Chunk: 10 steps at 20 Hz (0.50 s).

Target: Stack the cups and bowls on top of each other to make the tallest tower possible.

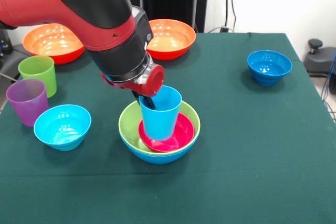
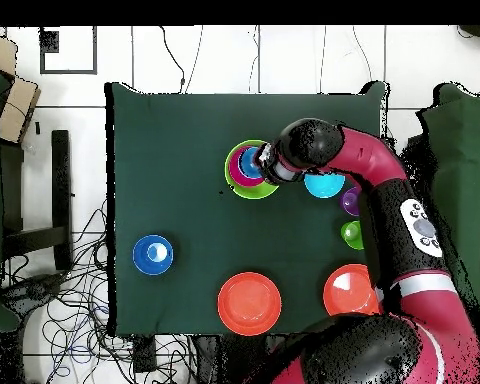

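- bench (image 1: 252,145): dark green cloth, plain
- arm (image 1: 89,9): red and black, with a red ring at the wrist
- tower (image 1: 159,129): blue bowl lowest, lime green bowl in it, magenta small bowl, light blue cup (image 1: 160,111) held on top
- two large bowls (image 1: 169,38) at the far edge: orange
- small bowls: cyan (image 1: 62,126), dark blue (image 1: 269,66)
- loose cups: lime green (image 1: 38,74), purple (image 1: 27,100), the purple perhaps slightly see-through

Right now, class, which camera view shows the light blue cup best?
The front view: the light blue cup is held by the gripper in the magenta bowl, its side and rim clear. Overhead, most of the cup's round opening shows beside the arm.
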Each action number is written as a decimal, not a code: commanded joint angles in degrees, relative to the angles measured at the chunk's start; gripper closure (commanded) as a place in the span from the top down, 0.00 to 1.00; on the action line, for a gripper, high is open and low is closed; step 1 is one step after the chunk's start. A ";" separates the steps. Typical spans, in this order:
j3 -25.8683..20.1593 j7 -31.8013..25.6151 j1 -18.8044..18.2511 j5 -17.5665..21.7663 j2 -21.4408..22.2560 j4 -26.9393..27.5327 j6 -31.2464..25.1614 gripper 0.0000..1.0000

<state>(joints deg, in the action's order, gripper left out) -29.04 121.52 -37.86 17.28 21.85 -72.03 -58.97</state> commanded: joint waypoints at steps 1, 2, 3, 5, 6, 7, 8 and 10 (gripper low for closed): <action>-1.09 -11.56 2.64 4.79 1.37 -0.46 0.09 0.00; -1.09 -11.58 2.64 4.93 1.50 -0.68 0.59 0.00; -1.09 -11.61 2.65 5.06 1.55 -0.79 0.96 0.00; -1.35 -12.03 2.49 4.95 1.43 -0.82 0.96 0.00; -1.48 -12.23 2.41 4.89 1.36 -0.83 0.95 0.00; -1.60 -12.44 2.32 4.84 1.30 -0.84 0.95 1.00; -1.64 -12.53 2.24 4.82 1.27 -0.84 0.96 1.00; -1.44 -12.24 2.35 4.83 1.31 -0.68 0.68 1.00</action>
<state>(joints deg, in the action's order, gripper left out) -29.04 121.52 -37.23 17.63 21.93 -72.03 -58.97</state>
